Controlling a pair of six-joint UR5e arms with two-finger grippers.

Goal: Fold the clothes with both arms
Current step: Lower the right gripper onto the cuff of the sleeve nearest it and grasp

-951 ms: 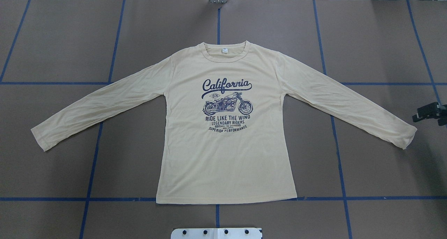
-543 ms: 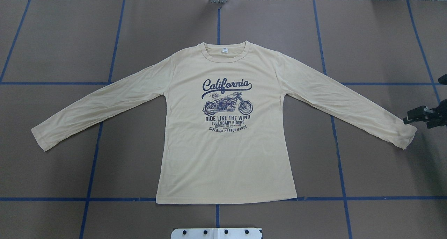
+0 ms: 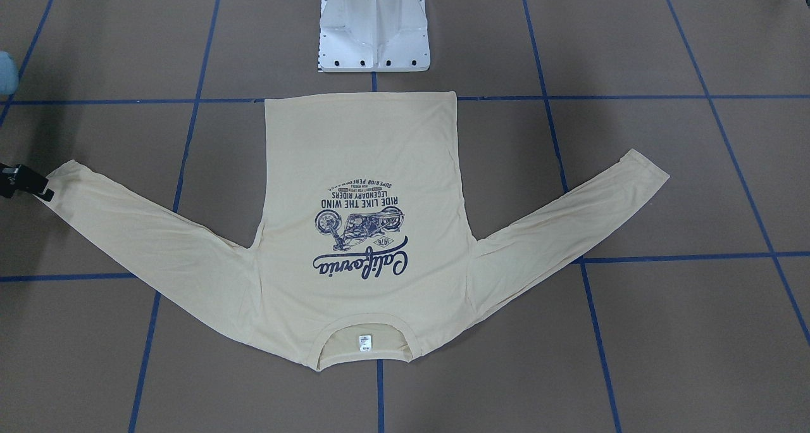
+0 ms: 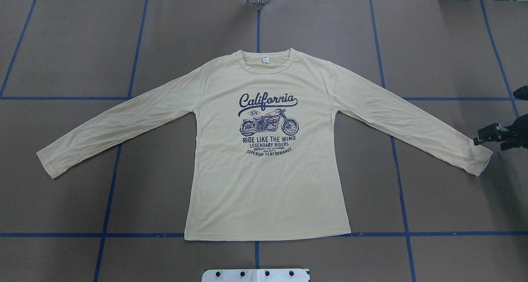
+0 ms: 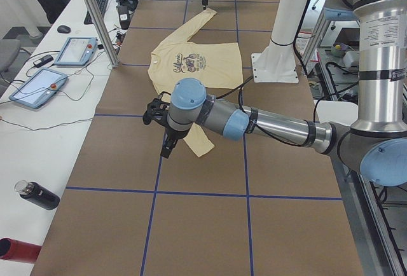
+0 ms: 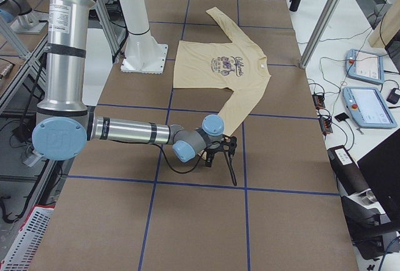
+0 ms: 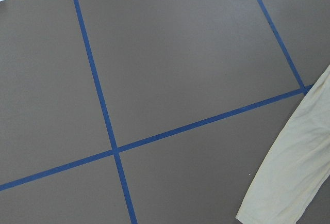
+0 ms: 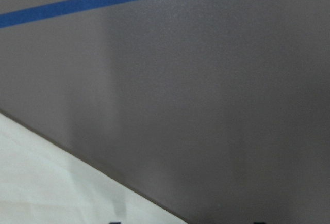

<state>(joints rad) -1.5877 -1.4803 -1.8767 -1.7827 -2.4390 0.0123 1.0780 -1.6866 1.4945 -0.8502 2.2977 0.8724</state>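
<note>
The cream-yellow long-sleeved shirt (image 4: pixel 268 183) lies flat on the brown table, print side up, with both sleeves spread out. It also shows in the front-facing view (image 3: pixel 361 148). My right gripper (image 4: pixel 489 134) comes in from the right edge, just above and beside the right sleeve cuff (image 4: pixel 480 160). It is at the cuff in the front-facing view (image 3: pixel 25 181). Its fingertips look apart and hold nothing. My left gripper (image 5: pixel 166 133) hovers high over the table. I cannot tell whether it is open or shut. The left wrist view shows the left sleeve cuff (image 7: pixel 289 182).
The white pedestal base (image 3: pixel 373 34) stands behind the shirt's hem. Blue tape lines (image 4: pixel 111 183) grid the table. Tablets (image 5: pixel 38 85) and a dark bottle (image 5: pixel 38 194) lie on the side bench, more tablets (image 6: pixel 369 105) on the other side.
My right gripper has moved in from the right edge towards the right sleeve cuff and slightly nearer the robot. The shirt has not moved.
</note>
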